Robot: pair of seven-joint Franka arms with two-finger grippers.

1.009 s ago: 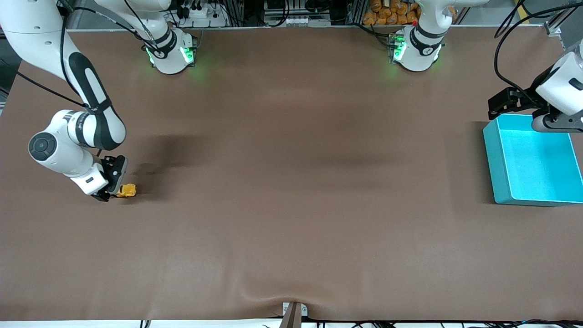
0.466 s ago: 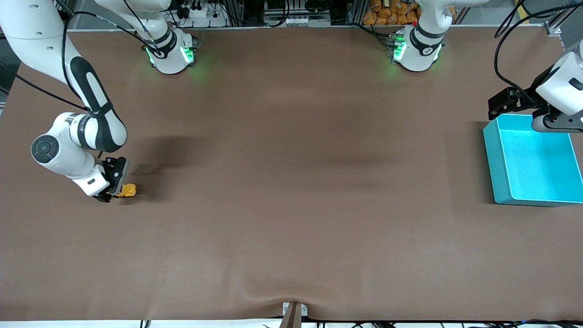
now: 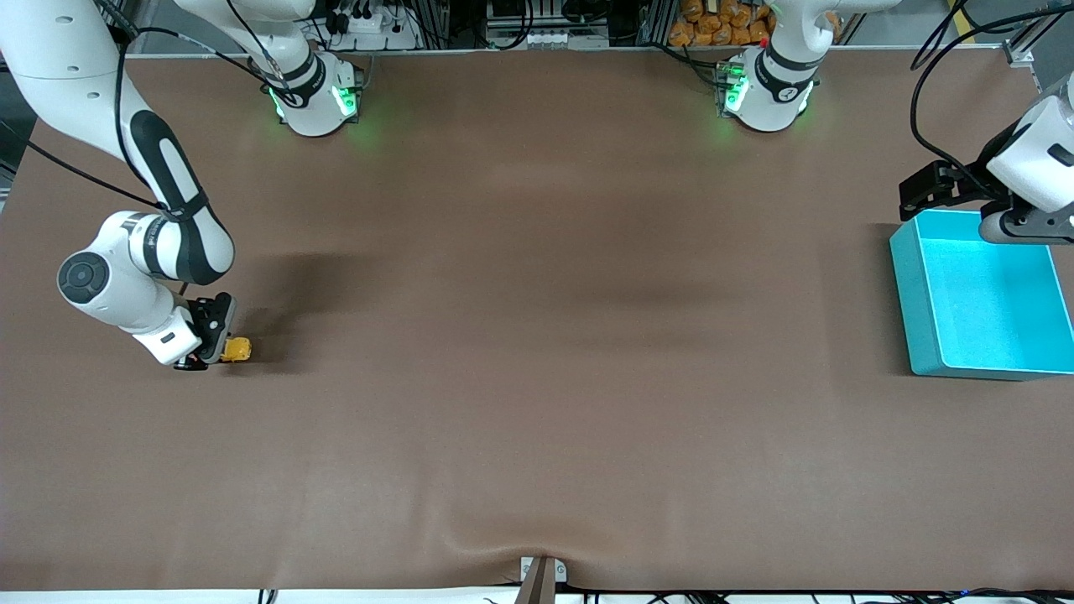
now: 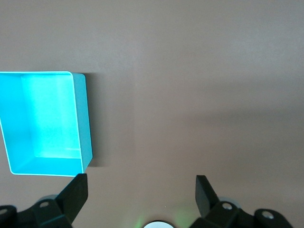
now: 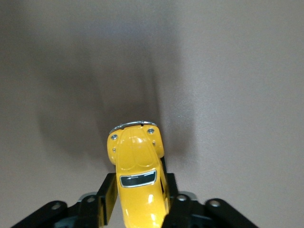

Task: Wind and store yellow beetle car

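The yellow beetle car (image 3: 238,350) is at the right arm's end of the table, low at the table surface. My right gripper (image 3: 211,353) is shut on it. In the right wrist view the car (image 5: 137,161) sticks out nose first from between the black fingers (image 5: 108,197) of the right gripper (image 5: 138,202), which press on its sides. I cannot tell whether its wheels touch the table. My left gripper (image 3: 1019,226) waits high over the teal bin's edge. It is open and empty in the left wrist view (image 4: 140,190).
The teal bin (image 3: 904,285) stands at the left arm's end of the table and holds nothing; it also shows in the left wrist view (image 4: 81,118). Brown table cloth lies between car and bin. The cloth has a ripple near the front edge (image 3: 503,549).
My right arm has shifted slightly and its wrist has turned a little, with the gripper now closed on the car at nearly the same spot. The left arm has not moved.
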